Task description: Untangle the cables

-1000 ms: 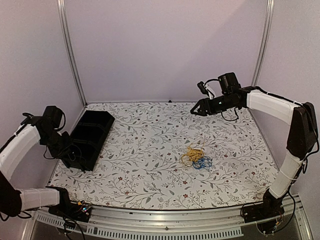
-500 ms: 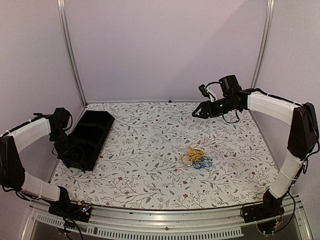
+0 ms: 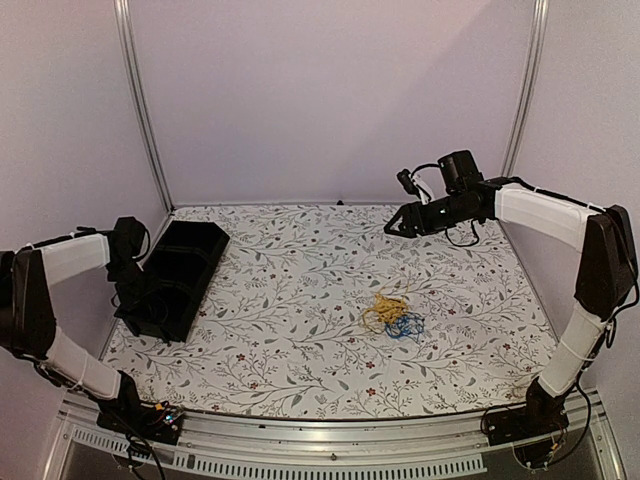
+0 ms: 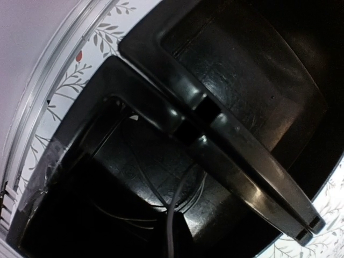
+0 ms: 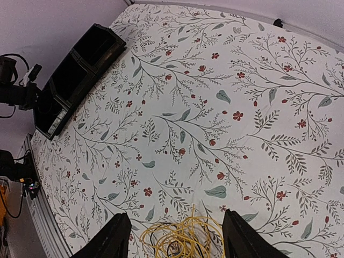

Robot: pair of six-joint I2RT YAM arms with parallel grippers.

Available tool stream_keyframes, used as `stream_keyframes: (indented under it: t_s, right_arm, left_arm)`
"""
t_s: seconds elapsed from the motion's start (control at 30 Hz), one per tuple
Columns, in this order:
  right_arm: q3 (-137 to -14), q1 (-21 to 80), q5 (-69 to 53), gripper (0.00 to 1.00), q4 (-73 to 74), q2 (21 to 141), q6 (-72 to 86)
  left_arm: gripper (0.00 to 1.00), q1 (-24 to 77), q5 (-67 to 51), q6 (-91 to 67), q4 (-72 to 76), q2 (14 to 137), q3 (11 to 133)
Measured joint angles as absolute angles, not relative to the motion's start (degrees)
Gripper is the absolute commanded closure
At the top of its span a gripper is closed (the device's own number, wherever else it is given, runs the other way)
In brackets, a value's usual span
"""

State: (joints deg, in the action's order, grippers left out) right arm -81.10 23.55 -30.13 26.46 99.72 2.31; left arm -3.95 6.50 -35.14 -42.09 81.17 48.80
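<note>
We log: bin (image 3: 205,285) on the desk (image 3: 300,350), far left, along its left edge | cables (image 3: 392,315) heaped on the desk, right of centre (well apart from the bin) | right gripper (image 3: 390,227) above the far right, behind the cables.

left claw (image 3: 134,303) closed and low, right claw (image 3: 392,227) spread, raised

- cables (image 3: 392,314): one small knotted clump, lying flat on the floral table (image 3: 290,300), right of centre.
- yellow strands (image 3: 383,306): loose looped heap, the larger share, on the clump's upper left.
- blue strands (image 3: 406,325): smaller coil, touching the yellow at lower right, intertwined.
</note>
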Motion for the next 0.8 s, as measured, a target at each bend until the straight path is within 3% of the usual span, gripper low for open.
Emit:
stream_keyframes:
  t_s: [0.1, 0.4, 0.8]
  right_arm:
    - [-81.1, 23.6, -30.1, 0.37, 26.4, 99.7, 2.3]
    - [-81.1, 23.6, -30.1, 0.37, 26.4, 99.7, 2.1]
    - [-81.1, 23.6, -30.1, 0.37, 26.4, 99.7, 1.7]
  left_arm:
    - [0.79, -4.0, 6.0, -34.4, -41.8, 81.2, 48.8]
    - [0.62, -4.1, 5.8, -33.3, -46.0, 79.2, 52.4]
    - [0.60, -4.0, 3.2, -32.5, -51.4, 75.1, 57.2]
